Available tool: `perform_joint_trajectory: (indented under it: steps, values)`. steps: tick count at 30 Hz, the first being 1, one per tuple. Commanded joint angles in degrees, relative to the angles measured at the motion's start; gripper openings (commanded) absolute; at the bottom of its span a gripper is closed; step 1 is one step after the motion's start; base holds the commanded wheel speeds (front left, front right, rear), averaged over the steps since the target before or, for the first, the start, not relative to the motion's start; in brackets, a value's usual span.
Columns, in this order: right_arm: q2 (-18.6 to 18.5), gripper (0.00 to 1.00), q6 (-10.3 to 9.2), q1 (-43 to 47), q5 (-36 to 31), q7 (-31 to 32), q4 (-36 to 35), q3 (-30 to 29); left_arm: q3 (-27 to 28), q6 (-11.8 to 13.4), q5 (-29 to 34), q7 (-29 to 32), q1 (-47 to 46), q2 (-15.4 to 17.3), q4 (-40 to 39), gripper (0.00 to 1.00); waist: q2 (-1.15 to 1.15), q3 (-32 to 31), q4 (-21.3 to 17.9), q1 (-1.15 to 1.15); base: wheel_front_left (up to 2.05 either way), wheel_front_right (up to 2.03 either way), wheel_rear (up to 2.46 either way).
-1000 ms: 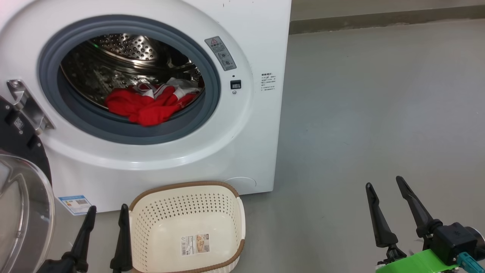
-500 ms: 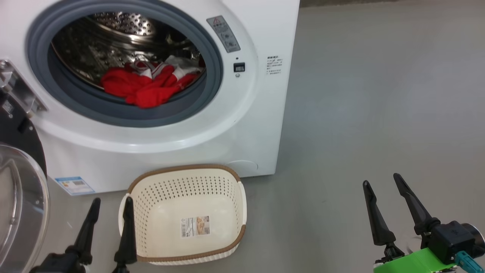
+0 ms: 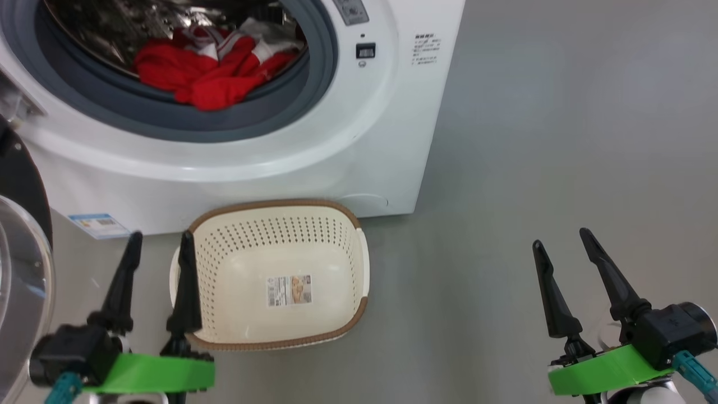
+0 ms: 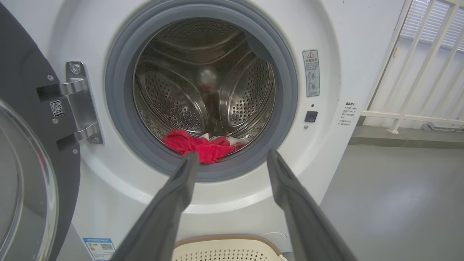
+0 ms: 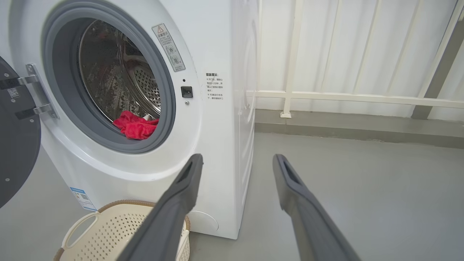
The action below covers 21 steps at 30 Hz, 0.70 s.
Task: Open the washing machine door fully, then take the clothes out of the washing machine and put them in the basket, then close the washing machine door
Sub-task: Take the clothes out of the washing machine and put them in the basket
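The white washing machine (image 3: 314, 163) stands with its door (image 4: 25, 174) swung open to the left, the clear glass window (image 3: 17, 280) at the head view's left edge. Red clothes (image 3: 207, 73) with white trim lie at the front of the steel drum (image 4: 203, 90), also seen as clothes (image 4: 203, 146) and clothes (image 5: 136, 127). The cream basket (image 3: 280, 331) sits on the floor before the machine, nothing in it but a barcode sticker. My left gripper (image 3: 160, 244) is open beside the basket's left rim. My right gripper (image 3: 561, 238) is open over bare floor to the right.
Grey floor (image 3: 561, 140) spreads to the right of the machine. A white railing (image 5: 344, 96) and wall stand behind that floor. A blue label (image 3: 95, 224) sits low on the machine's front. The door hinge (image 4: 78, 105) is on the left of the opening.
The head camera has tilted downward, so the machine and basket sit higher in the picture and the green gripper mounts show. Both grippers stay open. The clothes lie unmoved.
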Motion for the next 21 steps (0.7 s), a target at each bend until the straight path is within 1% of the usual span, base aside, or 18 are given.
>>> perform_joint_trajectory:
  steps: [1, 5, 7, 12, 17, 21]
  values:
    - [-0.6, 1.00, 0.35, -2.1, -0.8, -0.4, -1.7, 1.3, 1.8, 0.5, 0.4, -0.6, -2.4, 0.7, -1.4, 1.00, 0.00, 2.4, 0.5, 0.00, 0.00, 0.00, 0.00]
    - [-0.6, 1.00, 0.35, -3.1, -1.0, -0.4, -2.0, 1.5, 1.7, -0.4, -0.2, -0.6, -6.4, 0.6, -1.2, 1.00, 0.00, 5.4, 1.0, 0.00, 0.00, 0.00, 0.00]
    - [-0.6, 1.00, 0.35, -3.8, -1.0, -0.4, -2.1, 1.7, 1.4, -0.9, 0.2, -0.6, -8.6, 1.2, -0.5, 1.00, 0.00, 6.8, 1.2, 0.00, 0.00, 0.00, 0.00]
    - [-0.6, 1.00, 0.35, -5.6, -0.7, -0.4, -2.1, 2.2, 1.6, -1.1, 0.1, -0.1, -14.7, 2.3, 2.2, 1.00, 0.00, 9.8, 1.2, 0.00, 0.00, 0.00, 0.00]
    - [-0.6, 1.00, 0.35, -6.8, -0.5, -0.4, -2.1, 2.5, 2.0, -2.7, -2.0, 0.6, -20.6, 3.0, 5.2, 1.00, 0.00, 11.9, 0.5, 0.00, 0.00, 0.00, 0.00]
    - [-0.6, 1.00, 0.35, -7.7, -0.3, -0.4, -2.1, 2.4, 2.5, -3.3, -3.0, 0.9, -24.7, 3.9, 7.4, 1.00, 0.00, 13.5, -0.3, 0.00, 0.00, 0.00, 0.00]
